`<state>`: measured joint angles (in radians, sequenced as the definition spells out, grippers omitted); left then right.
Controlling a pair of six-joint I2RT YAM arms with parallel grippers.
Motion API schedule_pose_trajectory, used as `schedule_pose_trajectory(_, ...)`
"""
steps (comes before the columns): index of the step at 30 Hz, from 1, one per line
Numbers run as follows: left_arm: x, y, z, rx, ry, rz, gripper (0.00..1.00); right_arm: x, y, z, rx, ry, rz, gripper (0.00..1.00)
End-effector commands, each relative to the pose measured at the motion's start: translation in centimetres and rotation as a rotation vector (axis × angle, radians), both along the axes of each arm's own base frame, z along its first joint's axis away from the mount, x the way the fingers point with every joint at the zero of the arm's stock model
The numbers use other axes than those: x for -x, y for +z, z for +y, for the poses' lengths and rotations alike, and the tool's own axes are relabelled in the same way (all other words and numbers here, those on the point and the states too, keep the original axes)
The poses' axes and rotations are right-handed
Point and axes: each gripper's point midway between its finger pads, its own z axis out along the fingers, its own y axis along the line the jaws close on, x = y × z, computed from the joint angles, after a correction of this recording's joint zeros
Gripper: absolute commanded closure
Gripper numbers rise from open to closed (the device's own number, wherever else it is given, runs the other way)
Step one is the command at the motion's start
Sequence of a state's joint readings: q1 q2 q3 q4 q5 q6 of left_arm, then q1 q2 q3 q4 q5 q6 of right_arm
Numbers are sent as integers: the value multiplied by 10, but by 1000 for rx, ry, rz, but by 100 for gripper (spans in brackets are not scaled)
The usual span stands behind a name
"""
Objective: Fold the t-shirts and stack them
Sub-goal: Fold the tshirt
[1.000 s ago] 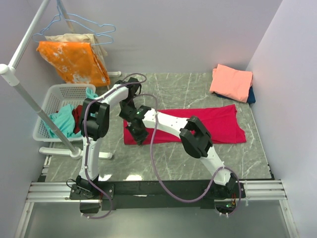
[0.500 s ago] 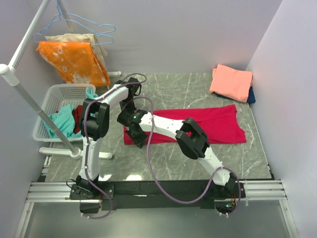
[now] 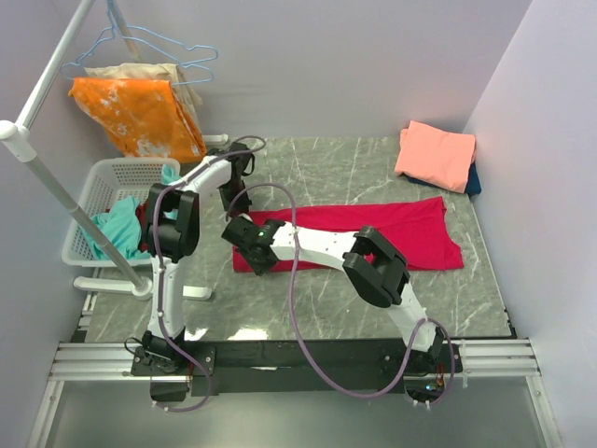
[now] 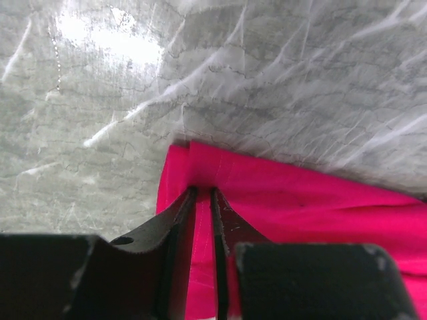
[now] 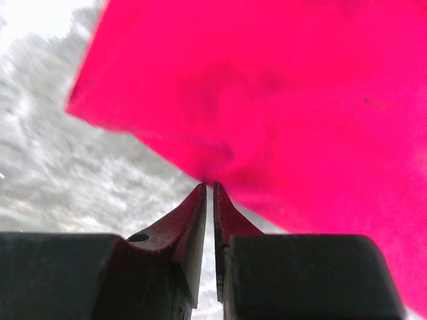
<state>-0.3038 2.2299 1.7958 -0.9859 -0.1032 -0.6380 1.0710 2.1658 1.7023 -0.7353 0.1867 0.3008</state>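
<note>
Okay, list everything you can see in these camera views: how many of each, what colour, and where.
red t-shirt: one, crimson, spread across mid-table
folded t-shirt: one, salmon-pink, far right corner
dark t-shirt: one, dark blue, under the pink one
blotched cloth: one, orange and white, hung far left
hangers: at least two, pale blue, above it
basket: one, white, left of table
teal cloth: one, in basket
table: one, grey marble
left gripper: black, part open over red t-shirt's far left corner
right gripper: black, shut and empty by its near left corner
</note>
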Motion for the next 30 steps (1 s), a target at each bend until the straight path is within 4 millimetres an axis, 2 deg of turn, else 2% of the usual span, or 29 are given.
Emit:
schedule_pose_trajectory(1, -9, -2, 9, 56, -3, -3, 78, -22, 40, 27, -157, 3, -132, 85)
schedule_pose_trajectory(6, -12, -3, 14, 87, 10, 8, 78, -32, 51, 43, -194, 14, -170, 84)
schedule_pose_trajectory(7, -10, -4, 12, 114, 10, 18, 78, -34, 41, 43, -171, 16, -159, 85)
schedule_pose_trajectory(10, -11, -7, 12, 146, 16, 34, 78, -38, 43, 48, -180, 30, -180, 86)
schedule_pose_trajectory(13, -10, -9, 12, 169, 17, 45, 78, -42, 59, 54, -219, 44, -211, 86)
schedule_pose_trajectory(15, -9, -8, 10, 191, 15, 49, 78, -42, 63, 59, -243, 63, -216, 85)
schedule_pose_trajectory(17, -9, -9, 10, 193, 12, 51, 78, -41, 51, 58, -209, 68, -196, 83)
schedule_pose_trajectory(18, -9, -9, 9, 201, 10, 51, 78, -43, 54, 64, -216, 71, -190, 84)
schedule_pose_trajectory(19, -9, -9, 9, 207, 13, 52, 78, -41, 40, 64, -190, 74, -163, 84)
schedule_pose_trajectory(23, -9, -10, 6, 236, 11, 59, 78, -32, 25, 73, -216, 110, -112, 84)
schedule_pose_trajectory(28, -9, -11, 6, 251, 12, 60, 78, -24, -3, 73, -186, 129, -55, 85)
schedule_pose_trajectory(30, -10, -11, 7, 253, 14, 60, 78, -21, -7, 70, -174, 131, -32, 86)
